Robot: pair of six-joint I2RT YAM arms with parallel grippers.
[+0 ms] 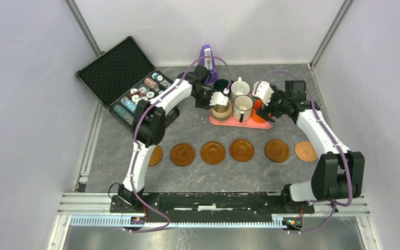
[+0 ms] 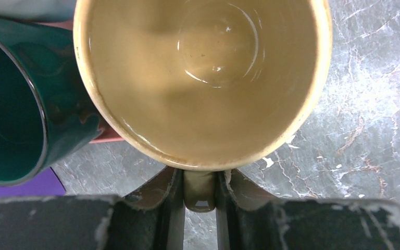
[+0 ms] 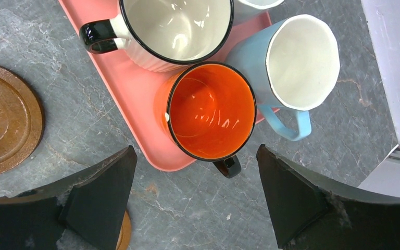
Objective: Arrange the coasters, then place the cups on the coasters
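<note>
Left gripper (image 2: pixel 200 183) is pressed shut on the handle of the tan mug (image 2: pixel 203 78), with one finger (image 2: pixel 169 208) seen on each flank of the handle and the bowl straight ahead of the jaws, mouth up. The green mug (image 2: pixel 10 104) is crowded against the tan one just off to one side; actual contact cannot be confirmed. Whether the tan mug has left the tray (image 1: pixel 228 123) cannot be told. Right gripper (image 3: pixel 195 156) is spread wide with nothing pinched. The orange mug (image 3: pixel 211 112) sits right under it, handle pointed back between the fingers. The blue mug (image 3: pixel 291 62) is just beside that, and a white mug (image 3: pixel 172 26) stands further ahead. Six coasters (image 1: pixel 213 152) are laid in a row behind both grippers, toward the arm bases and well apart from the tray, the leftmost partly hidden by the left arm. Step is judged as follows: the coasters are arranged, no cup is placed yet, and the first cup grasp is made. Next, a straight lift is called for, enough to clear the tray rim and the green mug. A carry back to a coaster on the left arm's side should follow, with the mug set down centred inside the raised rim. The grip is on the handle only, so swing or tilt of the bowl is to be expected and slow motion is advised. For the right gripper, a descent and closure on the orange handle looks lined up.
</note>
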